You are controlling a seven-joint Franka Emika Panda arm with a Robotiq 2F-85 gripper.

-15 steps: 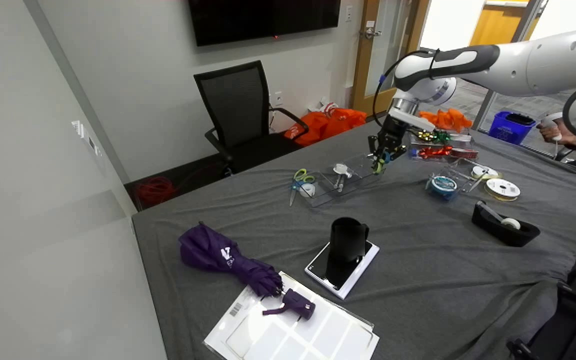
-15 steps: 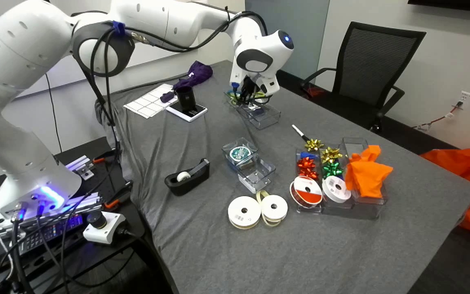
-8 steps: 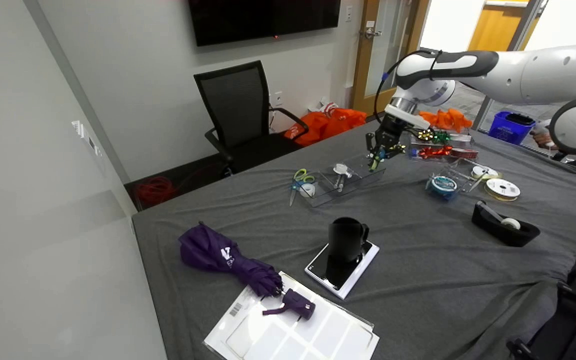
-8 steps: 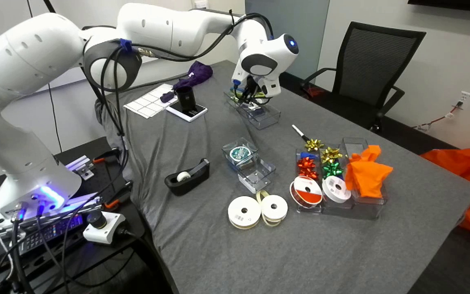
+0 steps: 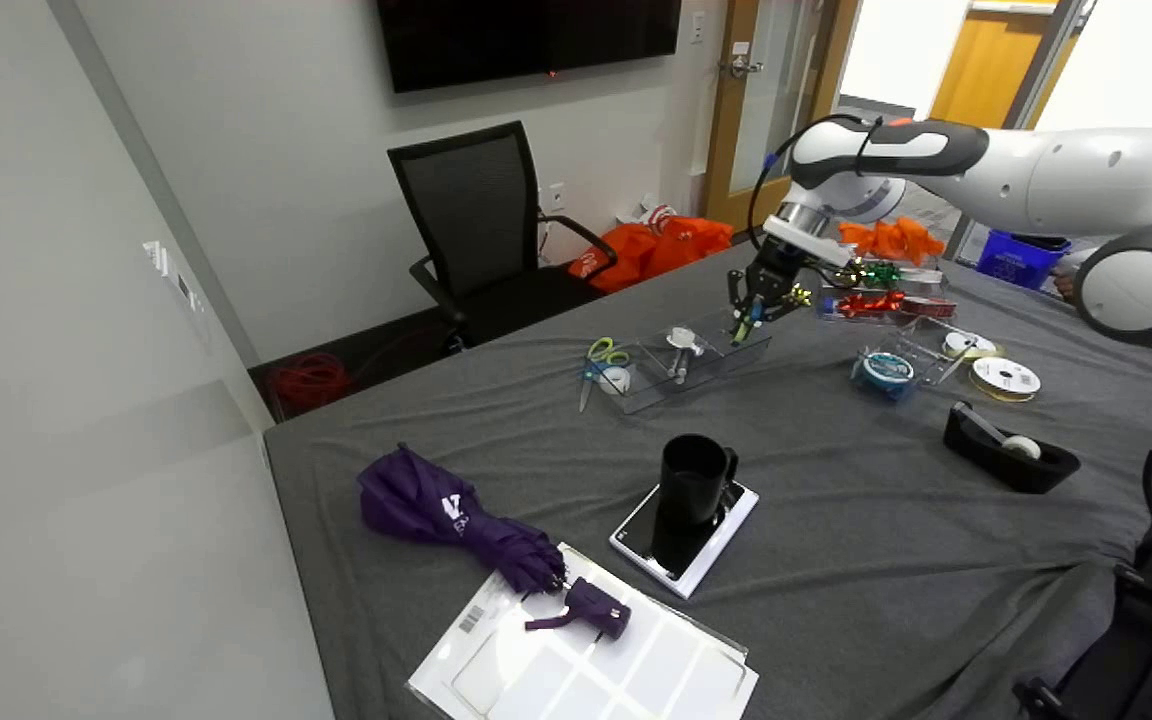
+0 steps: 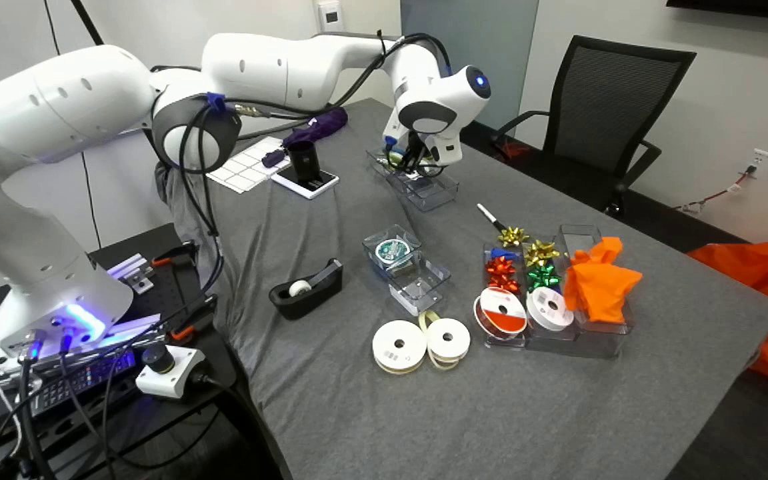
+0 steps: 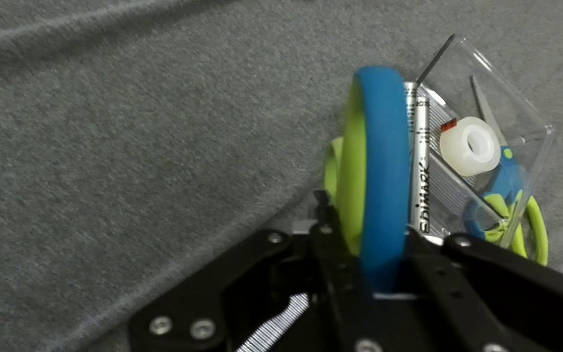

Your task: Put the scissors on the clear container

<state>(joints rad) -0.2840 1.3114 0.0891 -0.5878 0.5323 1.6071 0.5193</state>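
My gripper (image 7: 365, 215) is shut on scissors (image 7: 384, 156) with blue and lime-green handles; their blades are hidden behind the gripper in the wrist view. In an exterior view, the gripper (image 5: 761, 295) holds the scissors (image 5: 744, 325) at the right end of the low clear container (image 5: 726, 362). I cannot tell whether they touch it. The clear container also shows in the wrist view (image 7: 538, 151) and in an exterior view (image 6: 434, 199), partly behind the gripper (image 6: 414, 163). It has compartments with a tape roll (image 7: 469, 146) and silver markers (image 7: 422, 161).
A second pair of blue and green scissors (image 5: 598, 365) lies at the container's far end. A black mug (image 5: 693, 475) stands on a white-framed tablet (image 5: 691, 560). Another clear box holds a blue-rimmed roll (image 5: 886, 370). A black tape dispenser (image 5: 1008, 455) and bow trays (image 6: 524, 293) stand nearby.
The arm's elbow has come down. The gripper and held scissors have shifted slightly left in an exterior view, over the container's end. The gripper stays shut on the scissors.
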